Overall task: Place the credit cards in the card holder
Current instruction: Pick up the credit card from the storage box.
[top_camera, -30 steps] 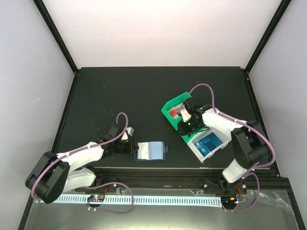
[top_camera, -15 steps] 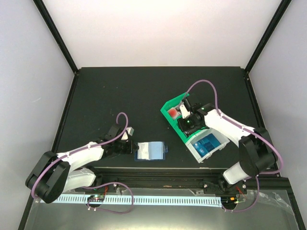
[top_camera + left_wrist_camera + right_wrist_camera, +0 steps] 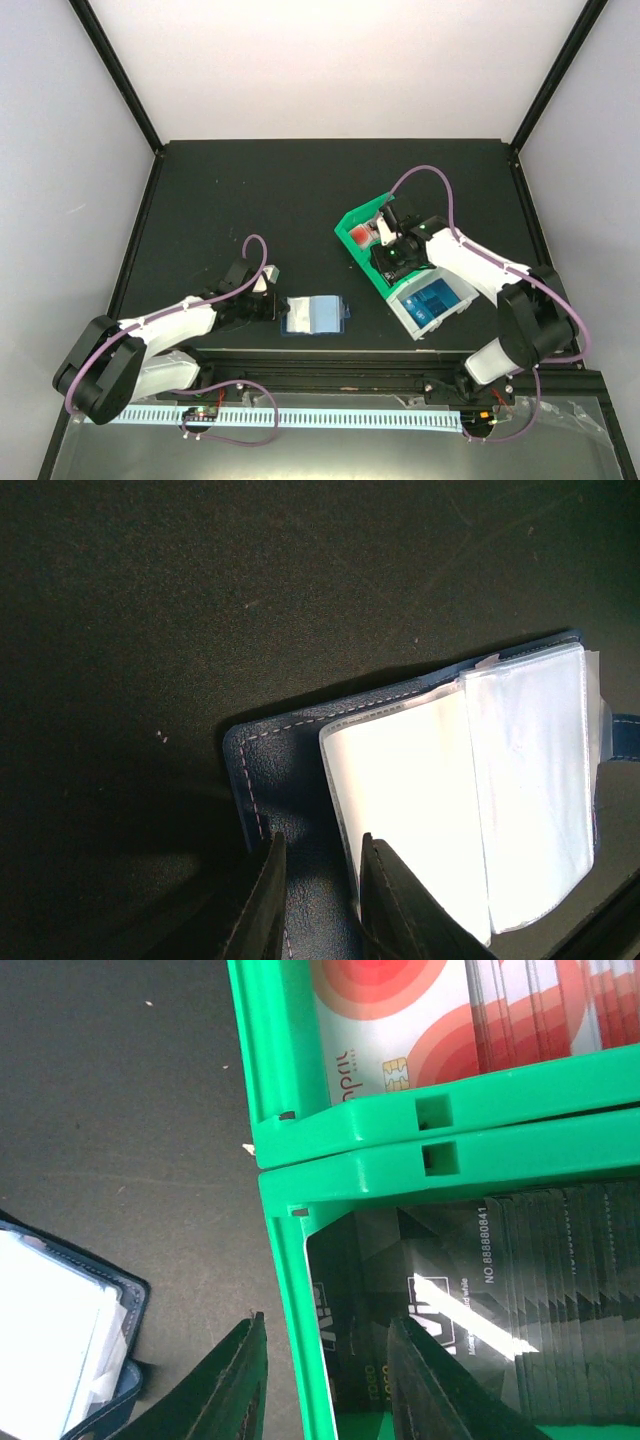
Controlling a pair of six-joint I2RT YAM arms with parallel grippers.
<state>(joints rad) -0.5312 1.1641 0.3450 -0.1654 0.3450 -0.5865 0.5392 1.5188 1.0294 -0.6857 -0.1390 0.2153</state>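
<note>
Change: over the past second the right arm's elbow has swung out toward the right edge of the tabletop (image 3: pixel 300 190). The right pincer (image 3: pixel 328 1325) stays over the green bin (image 3: pixel 360 215). The left arm and the card holder (image 3: pixel 315 315) have not shifted.
Left pincer (image 3: pixel 320 842): low by the near edge, left of middle, its fingers parted over the card holder's navy cover at the left side.
Right pincer: fingers spread, straddling the green bin's side wall.
Card holder: lying open near the near edge, its clear sleeves facing up.
Credit cards (image 3: pixel 436 298): bright blue, stacked in the white bin (image 3: pixel 425 328) toward the near right corner, touching the green bin.
Wrist views only: the left shows pale stitching on the holder's cover. The right shows red-and-white cards (image 3: pixel 400 1010) in one green compartment and black cards (image 3: pixel 480 1290) in the next.
Overhead only: both arms and both bins together.
Setting: a matte black tabletop, pale walls (image 3: pixel 60 150) and black frame posts (image 3: pixel 115 70).
</note>
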